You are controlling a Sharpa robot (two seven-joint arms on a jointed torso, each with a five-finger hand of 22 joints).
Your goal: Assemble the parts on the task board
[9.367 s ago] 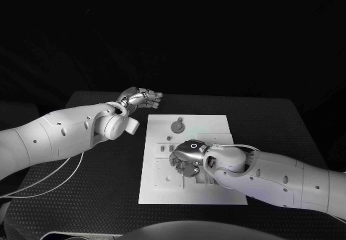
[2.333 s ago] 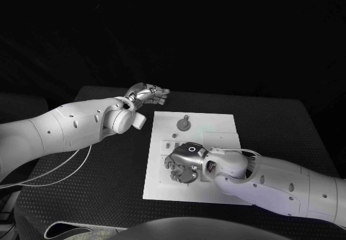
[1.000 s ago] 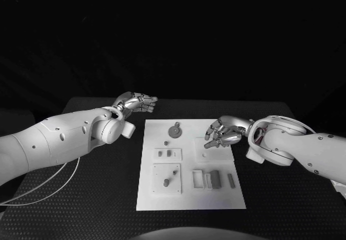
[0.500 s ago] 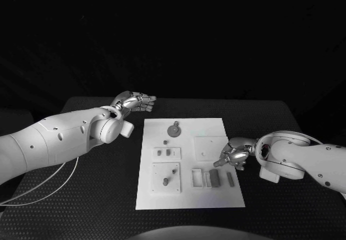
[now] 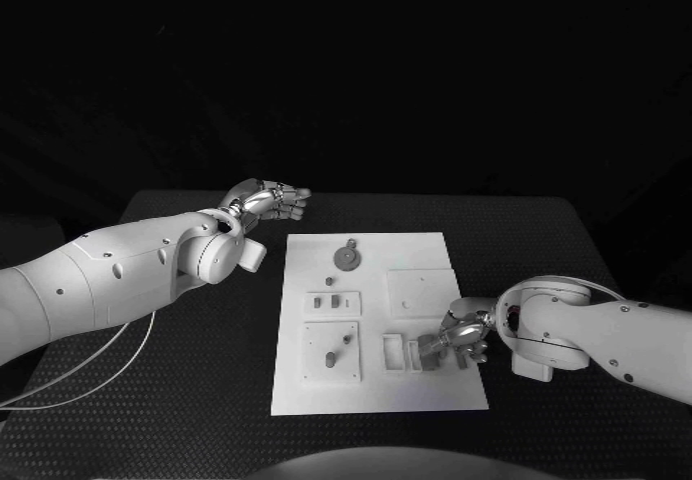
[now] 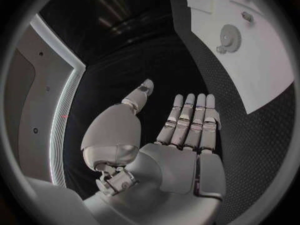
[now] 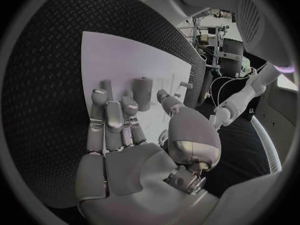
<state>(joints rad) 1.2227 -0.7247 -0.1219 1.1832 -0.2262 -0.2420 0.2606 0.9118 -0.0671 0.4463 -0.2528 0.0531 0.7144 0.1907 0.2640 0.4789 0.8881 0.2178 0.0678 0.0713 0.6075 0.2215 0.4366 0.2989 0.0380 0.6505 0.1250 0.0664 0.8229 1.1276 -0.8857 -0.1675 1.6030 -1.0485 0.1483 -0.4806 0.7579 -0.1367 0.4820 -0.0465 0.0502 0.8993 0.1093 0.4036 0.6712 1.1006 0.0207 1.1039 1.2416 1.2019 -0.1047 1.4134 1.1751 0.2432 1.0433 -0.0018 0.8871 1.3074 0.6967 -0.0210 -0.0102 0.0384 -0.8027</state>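
The right hand (image 5: 464, 338) is hovering over the near right part of the task board (image 5: 379, 390), its fingers (image 7: 112, 116) partly curled and slightly apart, grasping nothing, directly above the bar-shaped parts (image 7: 142, 93) lying beside the empty trays (image 5: 408, 355). One second ago this hand was raised over the board's right edge; it has been descending toward the near edge, which suggests it is lining up on a bar part for the next pick. To the left, the square plate with a peg (image 5: 332, 352) is lying in place, and farther back the small block with two pegs (image 5: 333, 304). Beyond these, the round gear part (image 5: 348, 258) is resting near the far edge. Farthest away, the left hand (image 5: 270, 201) is idling off the board's far left corner, fingers straight, released and empty.
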